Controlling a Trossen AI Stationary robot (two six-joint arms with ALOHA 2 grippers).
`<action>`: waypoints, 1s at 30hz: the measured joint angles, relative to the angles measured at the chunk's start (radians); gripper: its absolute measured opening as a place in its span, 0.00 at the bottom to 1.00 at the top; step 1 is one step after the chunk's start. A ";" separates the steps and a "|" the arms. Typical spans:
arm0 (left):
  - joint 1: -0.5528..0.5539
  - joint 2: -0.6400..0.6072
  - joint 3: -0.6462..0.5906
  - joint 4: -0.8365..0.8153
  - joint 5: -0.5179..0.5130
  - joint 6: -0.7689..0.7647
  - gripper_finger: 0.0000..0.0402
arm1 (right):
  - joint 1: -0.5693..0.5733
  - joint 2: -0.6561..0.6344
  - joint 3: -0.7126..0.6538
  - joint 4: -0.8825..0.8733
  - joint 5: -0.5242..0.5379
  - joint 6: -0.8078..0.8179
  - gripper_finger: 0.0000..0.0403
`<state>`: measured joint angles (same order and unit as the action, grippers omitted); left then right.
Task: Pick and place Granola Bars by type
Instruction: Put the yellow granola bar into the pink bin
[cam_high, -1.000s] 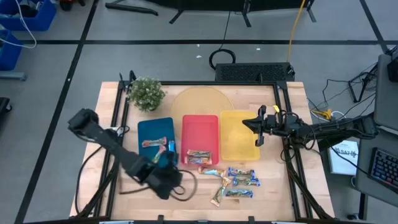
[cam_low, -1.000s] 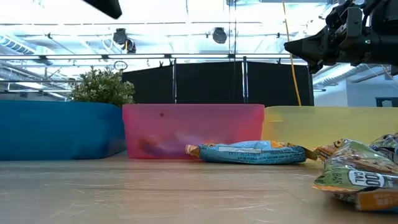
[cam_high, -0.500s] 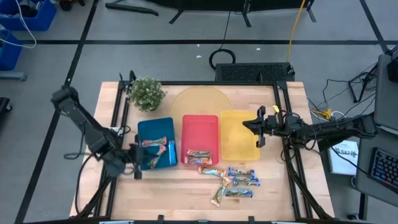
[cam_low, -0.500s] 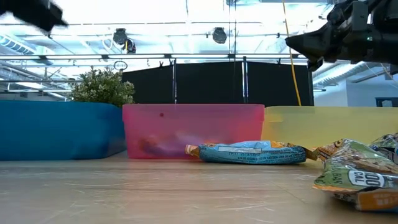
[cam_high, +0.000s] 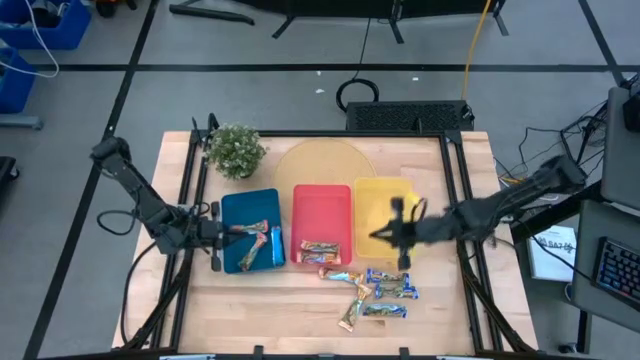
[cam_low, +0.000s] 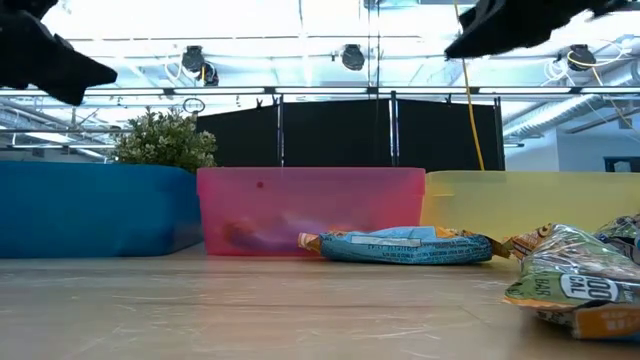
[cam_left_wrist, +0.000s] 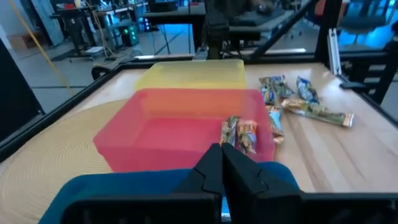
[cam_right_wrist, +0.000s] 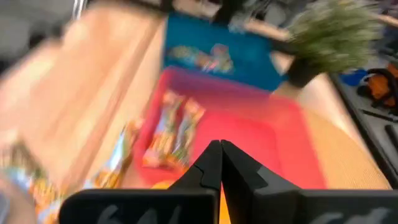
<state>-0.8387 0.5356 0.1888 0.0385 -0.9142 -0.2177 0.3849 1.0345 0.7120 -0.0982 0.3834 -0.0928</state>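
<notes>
Granola bars lie in three places: three in the blue tray (cam_high: 262, 205), two multicoloured ones (cam_high: 247, 231) and a blue one (cam_high: 275, 247); a couple in the red tray (cam_high: 322, 205) at its near end (cam_high: 320, 250); several loose on the table (cam_high: 382, 292) near the red and yellow trays. My left gripper (cam_high: 220, 234) is shut and hangs over the blue tray's left wall, pointing right. My right gripper (cam_high: 394, 233) is shut above the near part of the yellow tray (cam_high: 372, 198). In the right wrist view (cam_right_wrist: 219, 163) the red tray's bars (cam_right_wrist: 171, 134) lie ahead.
A potted plant (cam_high: 236, 150) stands at the far left corner, a round woven mat (cam_high: 320, 158) lies behind the trays. In the low view a blue bar (cam_low: 405, 246) and a greenish bar (cam_low: 575, 282) lie in front of the trays. Bare wood lies near the blue tray.
My left arm has swung from over the table's near edge, in front of the blue tray, out to the left and now sits at the blue tray's left wall. My right arm has moved from beside the yellow tray's right wall leftward and nearer, over the yellow tray.
</notes>
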 joint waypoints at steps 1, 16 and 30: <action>0.000 -0.008 -0.010 0.011 -0.002 0.000 0.05 | 0.036 0.056 0.022 -0.010 0.016 -0.019 0.00; 0.000 -0.007 -0.032 0.119 -0.027 0.060 0.11 | 0.196 0.735 0.687 -0.305 0.101 0.107 0.00; 0.000 -0.006 -0.032 0.042 -0.049 -0.002 0.11 | 0.205 0.923 0.772 -0.437 -0.254 0.167 0.27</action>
<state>-0.8383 0.5301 0.1570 0.0804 -0.9630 -0.2199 0.5899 1.9572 1.4837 -0.5350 0.1299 0.0742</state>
